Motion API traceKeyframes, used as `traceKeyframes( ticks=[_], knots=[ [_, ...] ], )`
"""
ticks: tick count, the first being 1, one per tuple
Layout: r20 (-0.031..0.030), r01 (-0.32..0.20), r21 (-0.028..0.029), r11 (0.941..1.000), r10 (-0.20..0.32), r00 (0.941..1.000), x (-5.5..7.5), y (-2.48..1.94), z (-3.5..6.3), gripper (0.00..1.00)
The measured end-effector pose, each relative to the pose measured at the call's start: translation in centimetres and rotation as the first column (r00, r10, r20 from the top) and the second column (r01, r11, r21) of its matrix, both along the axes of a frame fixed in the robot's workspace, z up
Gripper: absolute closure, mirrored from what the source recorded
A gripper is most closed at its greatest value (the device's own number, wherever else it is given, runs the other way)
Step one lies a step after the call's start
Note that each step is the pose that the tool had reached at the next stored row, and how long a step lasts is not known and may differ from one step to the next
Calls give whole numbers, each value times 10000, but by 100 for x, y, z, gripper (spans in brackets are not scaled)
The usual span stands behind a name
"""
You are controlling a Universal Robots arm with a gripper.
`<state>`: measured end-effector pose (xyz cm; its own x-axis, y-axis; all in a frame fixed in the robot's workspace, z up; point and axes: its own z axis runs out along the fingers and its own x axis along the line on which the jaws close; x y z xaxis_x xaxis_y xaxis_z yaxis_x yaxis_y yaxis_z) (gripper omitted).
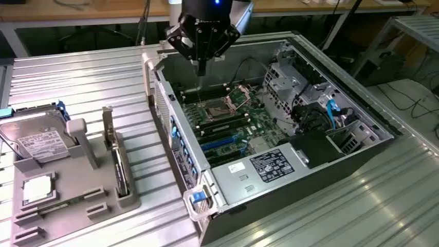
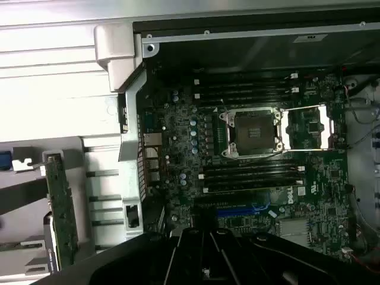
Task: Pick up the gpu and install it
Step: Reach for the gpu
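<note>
- Black gripper [image 1: 201, 72], clenched and empty, hangs over the open grey computer case [image 1: 274, 213], upper centre of the exterior view.
- Thin dark gpu [image 1: 118, 159] stands on edge in the grey holder tray [image 1: 72, 170], lower left, well apart.
- Clean pick, I judge: a grip square across its top edge.

the gpu [image 1: 120, 170] stands on edge in the holder [image 1: 82, 208], at the exterior view's left of the open case [image 1: 322, 67]; the hard drive [image 1: 38, 141] sits farther left; the gripper [image 1: 201, 71] hangs above the motherboard [image 1: 233, 128].
</note>
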<state>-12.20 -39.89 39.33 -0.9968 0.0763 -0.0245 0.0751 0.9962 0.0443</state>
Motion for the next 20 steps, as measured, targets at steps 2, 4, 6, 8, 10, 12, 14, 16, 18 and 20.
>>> traceKeyframes(
  ticks=[2,4,6,8,10,12,14,16,18,20],
  knots=[
    [-1,-2,-1,10000,2,10000,-229,0,0,89],
    [0,-2,0,10000,2,10000,-404,-1,0,89],
    [0,0,0,10000,0,10000,-546,0,0,89],
    [-1,1,-1,10000,-1,10000,-647,0,0,89],
    [0,-1,0,10000,1,10000,-734,-1,0,89],
    [0,0,0,10000,0,10000,-825,-1,0,89],
    [0,-2,0,10000,2,10000,-954,-2,0,89],
    [0,1,1,10000,-1,10000,-1046,-2,0,89],
    [0,-2,0,10000,2,10000,-1166,-2,0,89],
    [1,0,1,10000,0,10000,-1301,-2,-1,89]
  ],
)
